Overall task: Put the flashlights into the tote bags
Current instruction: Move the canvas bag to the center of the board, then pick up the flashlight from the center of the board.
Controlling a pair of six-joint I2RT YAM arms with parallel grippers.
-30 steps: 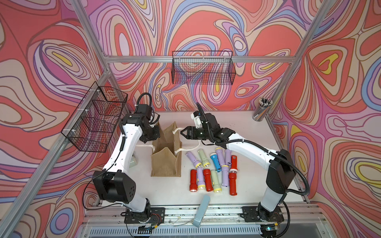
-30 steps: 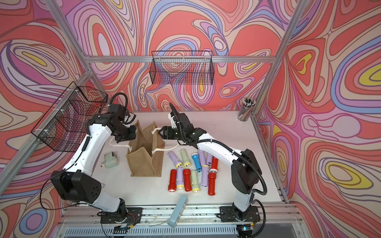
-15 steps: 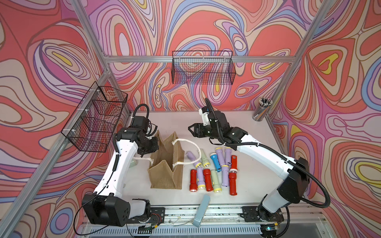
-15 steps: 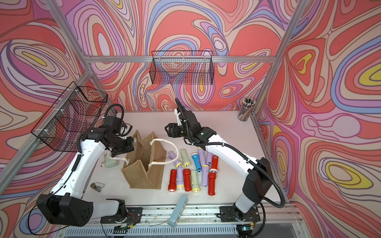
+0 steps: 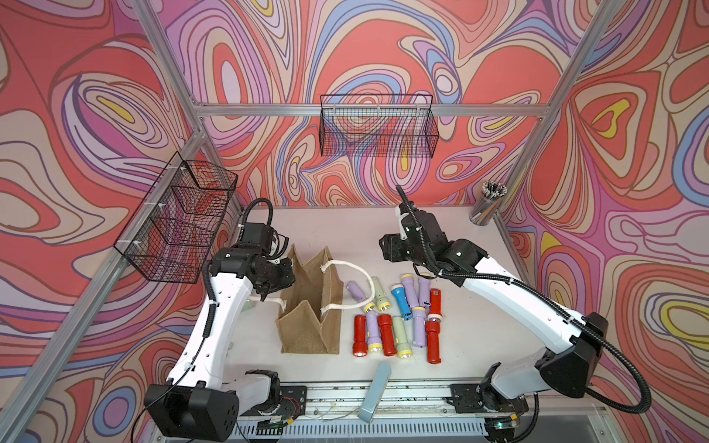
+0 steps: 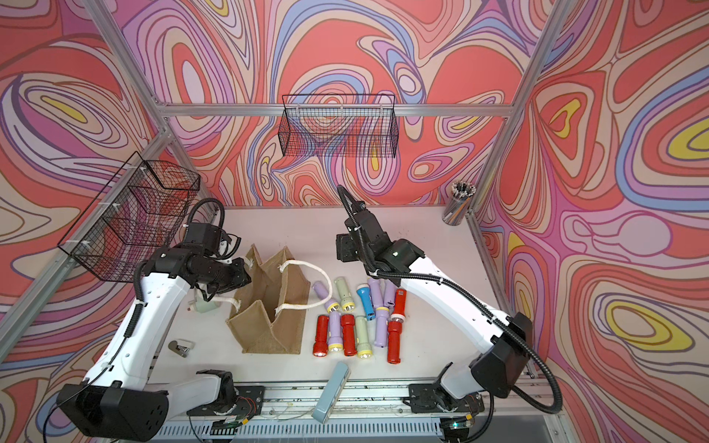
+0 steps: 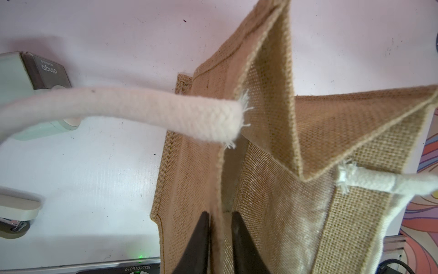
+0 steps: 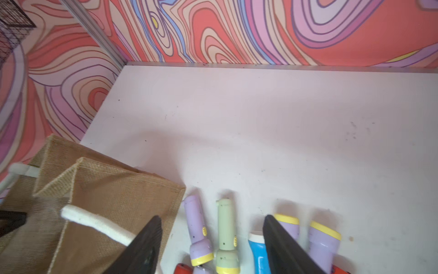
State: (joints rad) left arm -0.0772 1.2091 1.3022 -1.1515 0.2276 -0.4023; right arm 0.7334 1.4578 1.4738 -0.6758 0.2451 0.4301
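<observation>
We are seeing the right jaws wide and empty — the flashlights (image 5: 401, 303) are lying just below them at lower centre, long axes mostly up-frame, beside the tote bag (image 5: 307, 330), whose wall the barely parted left jaws are straddling.

Tan bag (image 5: 307, 337): rough cloth, boxy, stands up, top open, side walls folded in. Two thick white rope handles (image 7: 142, 111); one flops over lilac flashlight (image 5: 355, 289). Twelve flashlights (image 5: 385, 333) lie flat on surface (image 5: 345, 230) just right of bag, two loose rows: lilac, red, pale green, blue one (image 5: 400, 301). Many have yellow heads.
</observation>
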